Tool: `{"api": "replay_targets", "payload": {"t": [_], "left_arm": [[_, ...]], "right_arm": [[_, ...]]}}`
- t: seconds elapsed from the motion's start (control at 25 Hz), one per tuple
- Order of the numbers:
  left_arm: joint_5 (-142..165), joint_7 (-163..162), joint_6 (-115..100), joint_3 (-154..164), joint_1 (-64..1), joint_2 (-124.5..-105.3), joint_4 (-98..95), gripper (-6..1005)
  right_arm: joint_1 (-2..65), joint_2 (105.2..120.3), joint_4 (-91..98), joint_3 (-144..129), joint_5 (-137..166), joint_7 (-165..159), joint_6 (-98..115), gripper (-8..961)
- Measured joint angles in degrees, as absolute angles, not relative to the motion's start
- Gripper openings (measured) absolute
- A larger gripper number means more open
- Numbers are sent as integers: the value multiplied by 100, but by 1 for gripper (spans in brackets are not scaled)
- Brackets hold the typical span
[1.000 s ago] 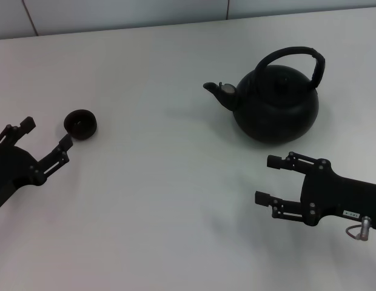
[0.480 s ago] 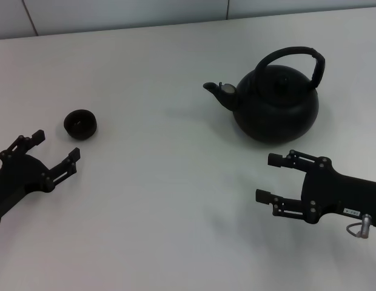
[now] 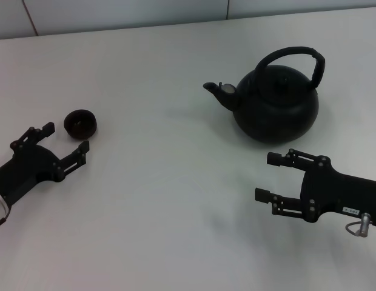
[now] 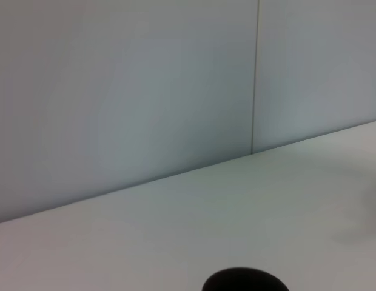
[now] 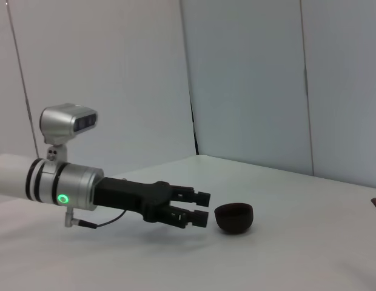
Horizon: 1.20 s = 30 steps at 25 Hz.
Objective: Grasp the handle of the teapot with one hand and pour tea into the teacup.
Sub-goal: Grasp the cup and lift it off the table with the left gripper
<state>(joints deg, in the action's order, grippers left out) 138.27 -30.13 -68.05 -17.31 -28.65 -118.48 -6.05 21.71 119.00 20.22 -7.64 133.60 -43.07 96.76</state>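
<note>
Our left hand (image 3: 65, 137) has swung back toward the cup (image 3: 80, 123), fingers apart, short of it. Right hand (image 3: 268, 177) waits apart near the teapot (image 3: 274, 97); handle (image 3: 297, 55) ungrasped.

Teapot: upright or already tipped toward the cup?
Upright. The teapot sits flat on the table, handle arched above, ungrasped; both grippers are open and clear of it.
</note>
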Motion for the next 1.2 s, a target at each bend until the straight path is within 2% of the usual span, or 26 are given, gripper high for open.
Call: {"api": "replay_targets", "payload": {"t": [1.2], "left_arm": [[13798, -2722, -5662, -1819, -3506, -11858, -277, 819]], "right_arm": [[2187, 11900, 2022, -756, 13277, -4333, 9730, 773]]}}
